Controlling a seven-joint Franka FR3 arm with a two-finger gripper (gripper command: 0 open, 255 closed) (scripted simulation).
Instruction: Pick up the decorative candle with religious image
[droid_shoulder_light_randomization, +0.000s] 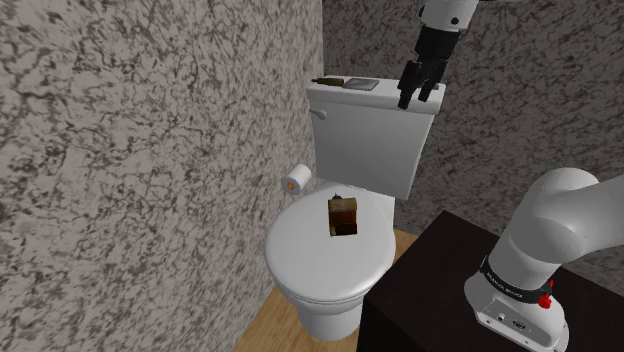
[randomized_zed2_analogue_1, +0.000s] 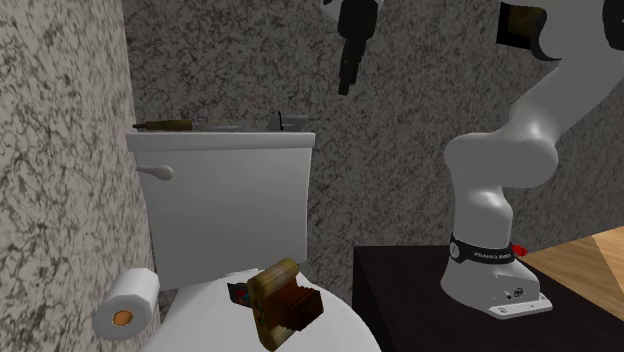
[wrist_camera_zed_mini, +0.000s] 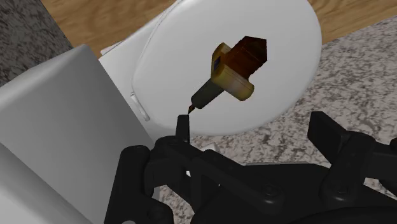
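Note:
The candle (droid_shoulder_light_randomization: 343, 215) is a small brown and tan piece with a darker narrow end, and it rests on the closed white toilet lid (droid_shoulder_light_randomization: 310, 262). It leans over on the lid in the second exterior view (randomized_zed2_analogue_1: 285, 303). My black gripper (droid_shoulder_light_randomization: 415, 99) hangs open, well above the candle and over the right end of the toilet tank (droid_shoulder_light_randomization: 370, 130) in the shoulder view. In the second exterior view the gripper (randomized_zed2_analogue_1: 346, 88) is high above the tank top. Past the gripper (wrist_camera_zed_mini: 253, 125) in the wrist view, the candle (wrist_camera_zed_mini: 232, 69) lies far off on the lid, with nothing between the fingers.
A thin brown item (droid_shoulder_light_randomization: 328, 78) and a flat grey item (droid_shoulder_light_randomization: 360, 84) lie on the tank top. A toilet paper roll (droid_shoulder_light_randomization: 296, 180) hangs on the speckled wall beside the bowl. The black stand (droid_shoulder_light_randomization: 430, 290) stands close to the toilet's right.

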